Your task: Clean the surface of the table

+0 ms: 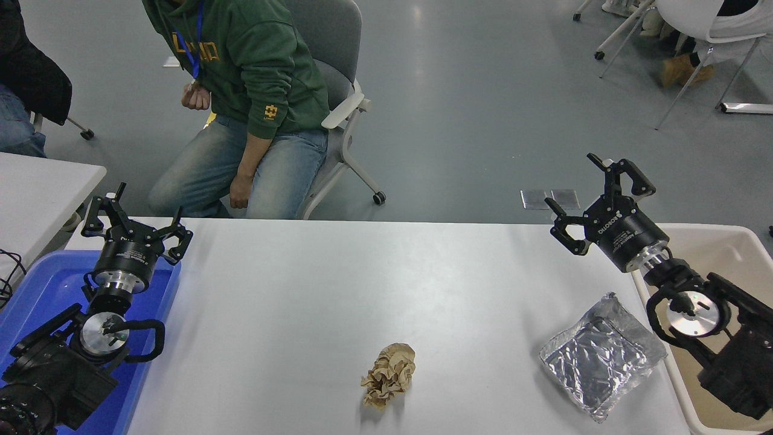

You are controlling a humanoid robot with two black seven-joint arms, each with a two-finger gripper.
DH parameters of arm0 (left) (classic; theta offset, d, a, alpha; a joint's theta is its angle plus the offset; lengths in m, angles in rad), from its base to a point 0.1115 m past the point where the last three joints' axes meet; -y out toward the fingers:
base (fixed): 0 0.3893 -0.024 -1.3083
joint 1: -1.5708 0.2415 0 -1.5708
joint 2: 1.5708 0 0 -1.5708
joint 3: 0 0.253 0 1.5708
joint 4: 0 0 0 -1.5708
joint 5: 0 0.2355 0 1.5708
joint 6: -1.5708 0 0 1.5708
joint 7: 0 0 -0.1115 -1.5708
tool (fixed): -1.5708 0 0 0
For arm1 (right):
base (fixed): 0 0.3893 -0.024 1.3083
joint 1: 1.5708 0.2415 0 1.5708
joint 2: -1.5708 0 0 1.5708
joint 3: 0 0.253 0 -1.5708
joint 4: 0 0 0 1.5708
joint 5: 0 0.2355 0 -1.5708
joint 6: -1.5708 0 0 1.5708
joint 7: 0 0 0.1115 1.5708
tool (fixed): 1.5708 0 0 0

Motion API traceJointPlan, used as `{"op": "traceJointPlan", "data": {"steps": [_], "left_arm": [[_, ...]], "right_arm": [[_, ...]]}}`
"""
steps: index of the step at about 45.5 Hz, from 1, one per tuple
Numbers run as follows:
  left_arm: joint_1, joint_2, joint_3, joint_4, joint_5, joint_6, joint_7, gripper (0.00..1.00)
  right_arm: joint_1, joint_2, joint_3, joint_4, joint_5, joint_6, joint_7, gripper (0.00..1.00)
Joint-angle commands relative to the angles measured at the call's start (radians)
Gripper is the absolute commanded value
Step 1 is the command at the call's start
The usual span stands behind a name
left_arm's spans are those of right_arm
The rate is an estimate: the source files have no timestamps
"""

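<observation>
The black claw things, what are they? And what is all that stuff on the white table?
They are a robot's two hands, called grippers. The camera sits high on the robot, looking down over its table, so its arms reach in from the bottom corners. The left gripper rests above a blue tray, its fingers spread open. The right gripper is up in the air near the table's far right corner, also open. Neither holds anything. On the table surface lie a crumpled brown paper ball and a crinkly silver foil packet. A beige bin stands to the right. A person in a green hoodie sits on the far side.
</observation>
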Motion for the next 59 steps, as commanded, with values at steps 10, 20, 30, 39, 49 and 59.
{"op": "traceJointPlan", "data": {"steps": [10,20,30,39,49,59], "left_arm": [[0.000,0.001,0.000,0.000,0.000,0.000,0.000,1.00],[0.000,0.000,0.000,0.000,0.000,0.000,0.000,1.00],[0.000,0.000,0.000,0.000,0.000,0.000,0.000,1.00],[0.000,0.000,0.000,0.000,0.000,0.000,0.000,1.00],[0.000,0.000,0.000,0.000,0.000,0.000,0.000,1.00],[0.000,0.000,0.000,0.000,0.000,0.000,0.000,1.00]], "right_arm": [[0.098,0.180,0.003,-0.396,-0.014,-0.004,0.110,1.00],[0.108,0.207,-0.027,-0.392,-0.018,-0.073,0.158,1.00],[0.124,0.205,-0.086,-0.386,-0.017,-0.078,0.164,1.00],[0.121,0.167,-0.103,-0.326,-0.017,-0.078,0.138,1.00],[0.116,0.090,-0.112,-0.237,-0.015,-0.081,0.083,1.00],[0.041,-0.118,-0.124,0.082,-0.012,-0.199,-0.024,1.00]]}}
